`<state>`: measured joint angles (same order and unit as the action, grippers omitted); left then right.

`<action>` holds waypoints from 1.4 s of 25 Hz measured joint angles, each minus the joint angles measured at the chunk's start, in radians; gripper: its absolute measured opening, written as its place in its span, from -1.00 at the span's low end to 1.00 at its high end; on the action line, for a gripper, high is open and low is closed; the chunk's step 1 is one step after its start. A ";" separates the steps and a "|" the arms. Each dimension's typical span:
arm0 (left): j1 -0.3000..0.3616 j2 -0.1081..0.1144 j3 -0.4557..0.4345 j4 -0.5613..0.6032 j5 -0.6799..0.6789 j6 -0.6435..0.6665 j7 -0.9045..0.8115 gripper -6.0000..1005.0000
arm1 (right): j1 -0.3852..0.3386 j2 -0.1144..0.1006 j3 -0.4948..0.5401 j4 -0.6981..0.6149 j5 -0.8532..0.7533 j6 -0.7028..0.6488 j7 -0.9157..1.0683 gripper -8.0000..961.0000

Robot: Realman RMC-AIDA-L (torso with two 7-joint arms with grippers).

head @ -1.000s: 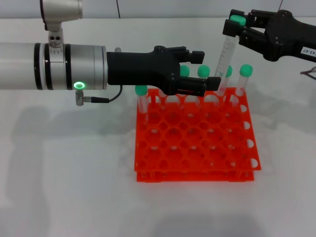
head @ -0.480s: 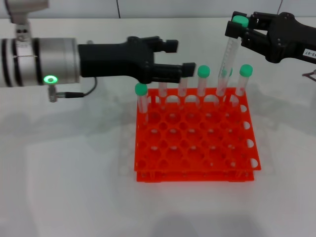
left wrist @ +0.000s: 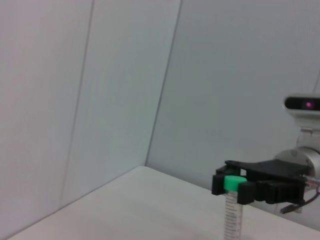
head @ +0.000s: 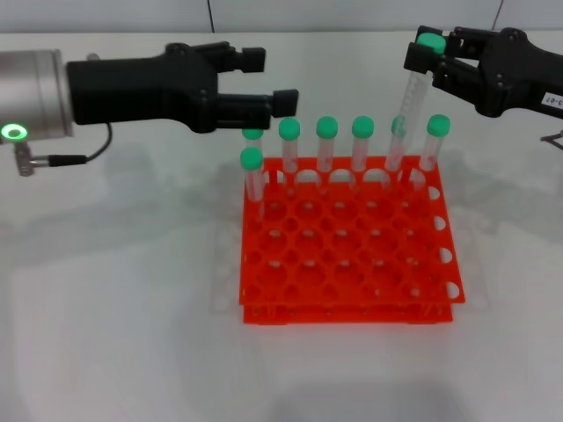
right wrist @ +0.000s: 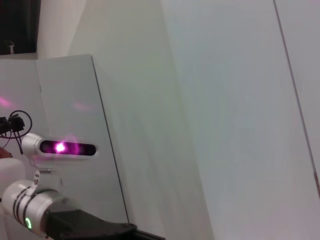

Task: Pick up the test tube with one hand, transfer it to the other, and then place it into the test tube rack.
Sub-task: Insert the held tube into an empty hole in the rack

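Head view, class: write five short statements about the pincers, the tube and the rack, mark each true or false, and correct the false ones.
1. The right pincer grips a tube by its green cap end. True.
2. That tube stands upright. False: it is tilted, its lower end at the rack's back row.
3. The left pincer holds a tube. False: it holds nothing.
4. The rack's front rows are free of tubes. True.
5. The left pincer is over the rack's middle. False: it is left of the rack, near the back left corner.
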<state>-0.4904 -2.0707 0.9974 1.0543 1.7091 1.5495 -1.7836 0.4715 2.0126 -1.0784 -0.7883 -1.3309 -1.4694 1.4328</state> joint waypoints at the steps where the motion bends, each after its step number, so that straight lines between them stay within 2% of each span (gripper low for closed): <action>1: 0.013 0.003 0.000 0.022 0.000 0.002 -0.024 0.76 | -0.001 0.000 0.000 0.000 0.000 0.000 0.000 -0.43; 3: 0.024 0.006 0.000 0.039 -0.001 0.005 -0.039 0.76 | -0.005 0.001 -0.001 0.000 0.000 0.001 0.000 -0.43; 6: 0.089 0.017 -0.022 0.120 -0.001 0.031 -0.095 0.76 | -0.013 0.001 -0.001 0.000 0.001 0.003 0.000 -0.43; 12: 0.137 0.024 -0.171 0.182 0.030 0.185 -0.128 0.76 | -0.026 0.004 0.001 0.001 0.001 0.003 -0.004 -0.43; 17: 0.163 0.048 -0.251 0.211 0.129 0.267 -0.147 0.76 | -0.033 0.007 -0.008 0.002 0.024 0.001 -0.013 -0.43; 24: 0.166 0.068 -0.262 0.220 0.278 0.299 -0.127 0.76 | -0.038 0.009 -0.034 0.022 0.051 -0.003 -0.023 -0.42; 28: 0.167 0.069 -0.261 0.216 0.357 0.310 -0.092 0.76 | -0.029 0.012 -0.054 0.032 0.065 0.004 -0.029 -0.42; 35: 0.170 0.067 -0.257 0.195 0.382 0.312 0.004 0.76 | -0.009 0.012 -0.111 0.050 0.115 0.025 -0.044 -0.42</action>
<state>-0.3200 -2.0037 0.7407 1.2488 2.0909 1.8613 -1.7796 0.4624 2.0249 -1.1897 -0.7383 -1.2158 -1.4443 1.3891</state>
